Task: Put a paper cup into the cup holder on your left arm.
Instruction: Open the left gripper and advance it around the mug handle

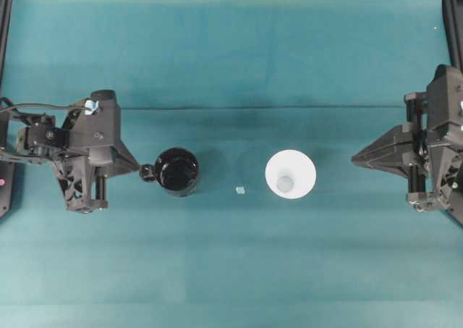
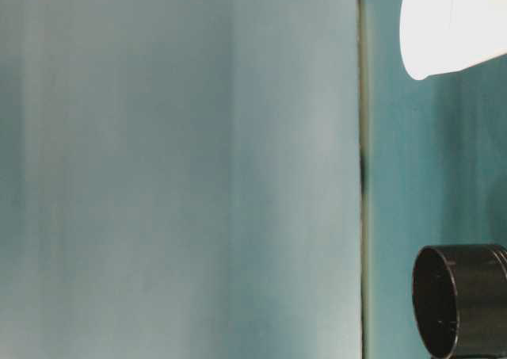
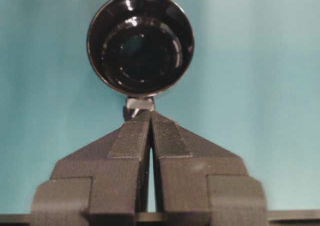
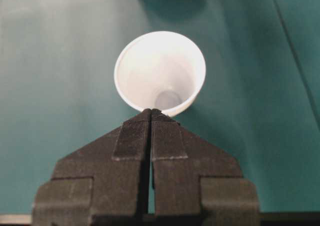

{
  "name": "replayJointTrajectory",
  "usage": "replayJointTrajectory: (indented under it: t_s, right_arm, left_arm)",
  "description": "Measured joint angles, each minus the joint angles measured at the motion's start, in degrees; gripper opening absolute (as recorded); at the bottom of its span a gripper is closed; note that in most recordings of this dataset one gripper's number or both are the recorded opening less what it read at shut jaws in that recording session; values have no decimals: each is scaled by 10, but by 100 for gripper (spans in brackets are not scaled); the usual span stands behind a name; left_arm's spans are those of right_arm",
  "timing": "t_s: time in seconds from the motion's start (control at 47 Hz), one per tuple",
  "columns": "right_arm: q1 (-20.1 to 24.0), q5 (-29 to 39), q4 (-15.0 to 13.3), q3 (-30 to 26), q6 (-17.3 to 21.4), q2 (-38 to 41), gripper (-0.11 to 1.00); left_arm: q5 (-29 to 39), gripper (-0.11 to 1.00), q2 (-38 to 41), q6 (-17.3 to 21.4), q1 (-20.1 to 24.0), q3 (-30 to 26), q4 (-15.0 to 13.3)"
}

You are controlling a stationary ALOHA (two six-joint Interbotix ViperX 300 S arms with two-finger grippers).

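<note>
The paper cup (image 1: 290, 174) stands upright on the teal table (image 1: 231, 270), a little right of the middle of the overhead frame, its wide rim up and its greyish base visible down inside. In my right wrist view it sits in the upper middle of the frame, mouth toward the camera. In the table-level view only part of it shows, bright and blurred, in the upper right corner.

The cup holder (image 1: 176, 171) stands left of centre in the overhead frame, well apart from the cup, open and glossy black inside, its small knobby handle (image 1: 147, 173) pointing toward the left edge. Between the two, nearer the cup, lies a tiny pale scrap (image 1: 240, 190). In the table-level view the holder fills the lower right corner.

My left hand (image 1: 136, 167) comes in from the left side of the overhead frame, its tip just beside the handle. In my left wrist view the fingers (image 3: 131, 141) lie pressed nearly together, only a thin slit between them, and the handle sits right at their tips; I cannot tell whether they pinch it or merely touch it.

My right hand (image 1: 354, 158) rests at the right side of the overhead frame, pointing at the cup and apart from it. Its fingers (image 4: 132, 141) are clenched together on nothing.
</note>
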Motion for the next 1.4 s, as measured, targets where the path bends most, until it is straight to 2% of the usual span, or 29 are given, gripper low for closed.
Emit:
replayJointTrajectory:
  t_s: [0.17, 0.234, 0.277, 0.383, 0.872, 1.149, 1.404]
  right_arm:
    - [-1, 0, 0, 0, 0, 0, 1]
    - [0, 0, 0, 0, 1, 0, 1]
    - [0, 0, 0, 1, 0, 0, 1]
    - [-1, 0, 0, 0, 1, -1, 1]
    - [-1, 0, 0, 0, 1, 0, 1]
    - [0, 1, -1, 1, 0, 0, 1]
    - [0, 1, 0, 1, 0, -1, 1]
  left_arm:
    - [-1, 80, 10, -11, -1, 0, -1]
    - [-1, 93, 14, -16, -1, 1, 0]
    - [-2, 97, 18, -21, -1, 1, 0]
    - [-4, 92, 28, -36, -1, 3, -1]
    - [-50, 93, 81, -45, -2, 9, 0]
    - [-103, 93, 103, -70, -2, 30, -1]
    - [-142, 92, 111, -70, -2, 48, 0]
